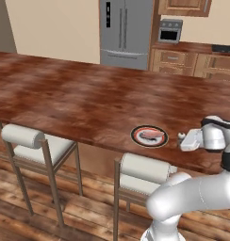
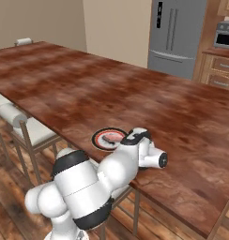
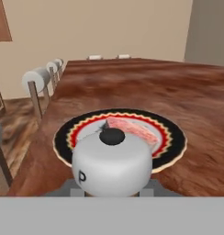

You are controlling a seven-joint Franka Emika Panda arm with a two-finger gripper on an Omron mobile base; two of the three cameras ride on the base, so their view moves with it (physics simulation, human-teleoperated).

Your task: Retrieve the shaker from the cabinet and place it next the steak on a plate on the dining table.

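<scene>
- The claw (image 1: 184, 140) is closed on the shaker (image 1: 181, 136); in the hand view the shaker's pale rounded top (image 3: 112, 161) sits right in front of the camera, pinched between the two fingers whose grey tips peek out at either side below it.
- The shaker is low over the dining table (image 1: 79, 101), close to its near edge; whether its base already touches the wood I cannot tell, since the cap hides the body.
- Just ahead of the claw lies the plate (image 3: 173, 137); the steak (image 3: 134, 130) rests on it, a little beyond the shaker's cap; in the left base view the plate (image 1: 149, 136) is just beside the claw, with a narrow strip of bare wood between rim and shaker.
- Progress, as I judge it: the fetching from the cabinet is done and the carry is over; the shaker has reached the right spot next to the plate; what is left is to set it down upright, open the fingers and lift away.
- Looks: the shaker is tiny against the plate; its top is pale grey-white and domed, with a dark round knob in the middle and a dark letter P on its side; the plate has a dark rim, a reddish zigzag ring and a pale centre; the steak is a flat pinkish slab.
- Risk, as a guess: the shaker is small and top-heavy looking; letting go before it is seated could tip it toward the plate.
</scene>
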